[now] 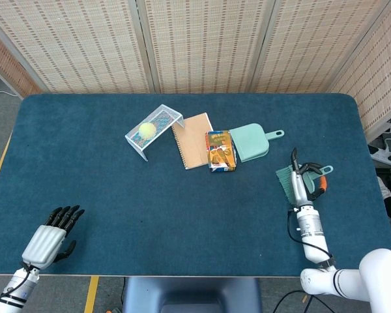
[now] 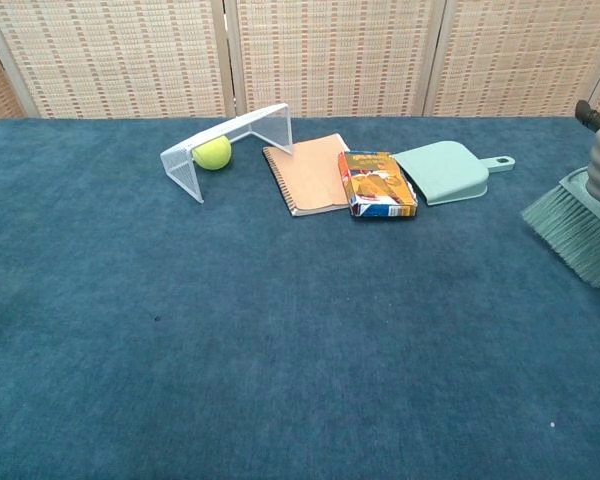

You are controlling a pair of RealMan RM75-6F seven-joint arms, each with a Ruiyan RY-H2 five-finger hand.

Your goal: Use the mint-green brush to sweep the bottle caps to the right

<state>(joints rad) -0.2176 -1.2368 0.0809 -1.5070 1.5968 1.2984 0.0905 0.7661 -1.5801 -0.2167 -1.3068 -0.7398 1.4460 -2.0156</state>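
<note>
Staged robot test area in a lab or studio. A counter (image 1: 85, 163) covered in dark teal carpet-like cloth stands before woven folding screens (image 1: 202, 42) that close off the background. Unrelated props lie grouped on it: a toy soccer goal over a tennis ball (image 1: 146, 130), a spiral notebook (image 1: 191, 140), a small box (image 1: 220, 150), a dustpan (image 1: 253, 141).
</note>
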